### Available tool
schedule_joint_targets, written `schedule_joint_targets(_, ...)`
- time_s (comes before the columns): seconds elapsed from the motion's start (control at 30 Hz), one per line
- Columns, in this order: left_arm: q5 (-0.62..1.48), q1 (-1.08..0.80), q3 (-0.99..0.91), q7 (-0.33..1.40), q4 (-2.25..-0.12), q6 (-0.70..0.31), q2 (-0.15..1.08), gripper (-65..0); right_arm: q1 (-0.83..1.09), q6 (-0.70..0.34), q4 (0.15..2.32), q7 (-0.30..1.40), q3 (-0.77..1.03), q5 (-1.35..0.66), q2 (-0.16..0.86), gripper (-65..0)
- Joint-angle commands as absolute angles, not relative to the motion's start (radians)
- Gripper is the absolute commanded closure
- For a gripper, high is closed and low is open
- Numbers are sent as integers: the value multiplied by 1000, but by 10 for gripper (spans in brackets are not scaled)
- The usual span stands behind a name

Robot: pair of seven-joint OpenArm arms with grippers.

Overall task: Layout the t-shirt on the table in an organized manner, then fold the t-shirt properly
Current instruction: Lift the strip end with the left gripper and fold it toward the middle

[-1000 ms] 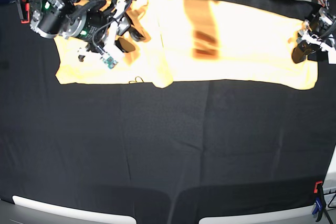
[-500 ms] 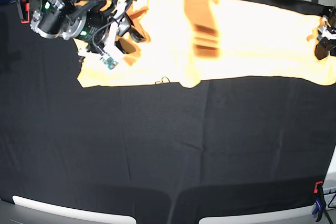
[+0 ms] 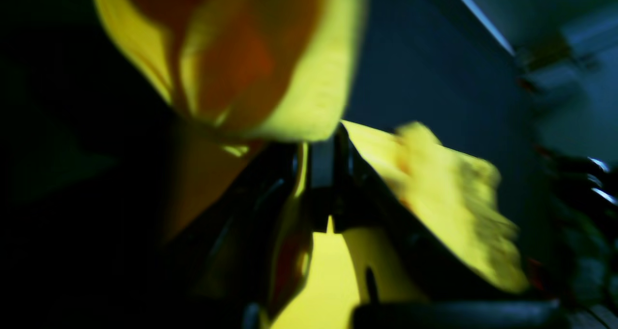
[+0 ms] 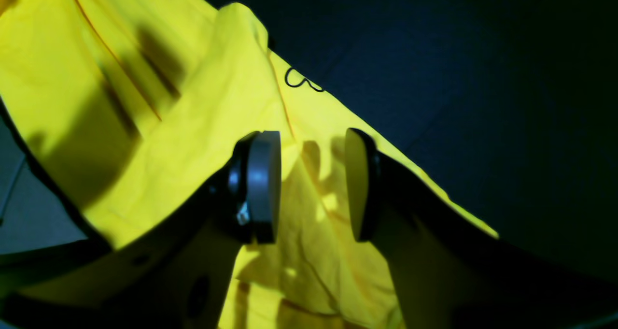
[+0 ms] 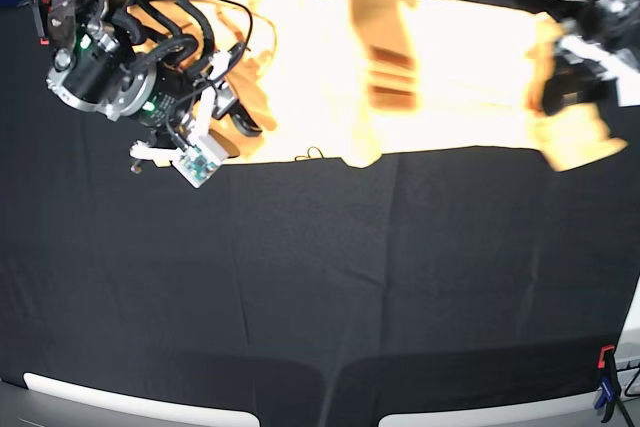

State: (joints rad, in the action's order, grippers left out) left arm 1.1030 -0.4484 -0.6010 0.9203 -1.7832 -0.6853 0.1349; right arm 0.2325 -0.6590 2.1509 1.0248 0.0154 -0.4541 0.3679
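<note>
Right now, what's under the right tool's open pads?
Under the right tool lies only the yellow t-shirt, creased, with nothing gripped between the pads. The black table shows beyond the shirt's edge; whatever is beneath the fabric is covered.

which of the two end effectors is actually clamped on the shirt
The left end effector, shut on the pale yellow cotton t-shirt. The right end effector stands open above the cloth.

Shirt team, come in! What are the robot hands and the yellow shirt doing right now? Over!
Left gripper shut on the t-shirt, lifting its end. Right gripper open over the other end, holding nothing. Shirt stretched along the table far edge. Nothing in the way.
</note>
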Motion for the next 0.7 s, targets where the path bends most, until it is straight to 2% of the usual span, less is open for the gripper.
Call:
schedule_joint_targets(0.0, 1125, -445, -558, 908, -1803, -698, 139, 0, 219, -664, 2168, 998, 20, -437, 377, -216)
schedule_joint_targets(0.23, 961, -428, -278, 797, -1803, -698, 133, 0, 210, -541, 2168, 938, 120, -208, 377, -216)
schedule_joint_targets(0.5, 886, -426, -119, 790, -1803, -698, 133, 0, 199, -539, 2166, 939, 419, -319, 392, -216)
schedule_joint_targets(0.67, 862, -416, -81, 785, -1803, -673, 133, 0, 200, -539, 2166, 944, 514, -383, 405, -216)
